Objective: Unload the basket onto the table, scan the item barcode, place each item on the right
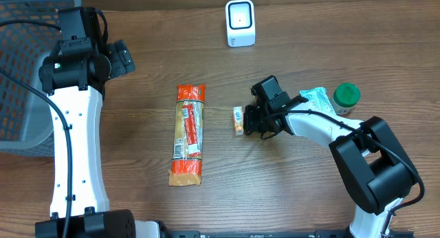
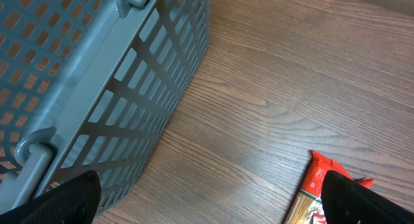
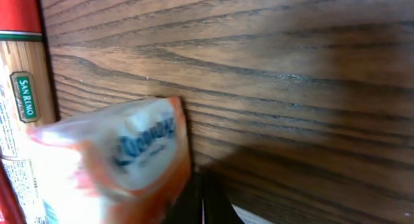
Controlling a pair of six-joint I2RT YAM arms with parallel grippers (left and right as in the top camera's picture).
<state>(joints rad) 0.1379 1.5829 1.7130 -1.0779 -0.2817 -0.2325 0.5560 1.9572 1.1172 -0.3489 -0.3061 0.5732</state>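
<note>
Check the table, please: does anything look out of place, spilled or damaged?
Nothing stands out. The pasta packet lies flat and looks whole, the green-lidded jar stands upright, the scanner too, and nothing is spilled.

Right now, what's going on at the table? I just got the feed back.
The right tool is shut, apparently pinching a small orange and white packet just right of the long pasta pack. The white scanner stands at the far edge, well away, so no scan is under way yet. The left tool hangs open and empty beside the grey basket. A green-lidded jar sits by the right arm.
</note>
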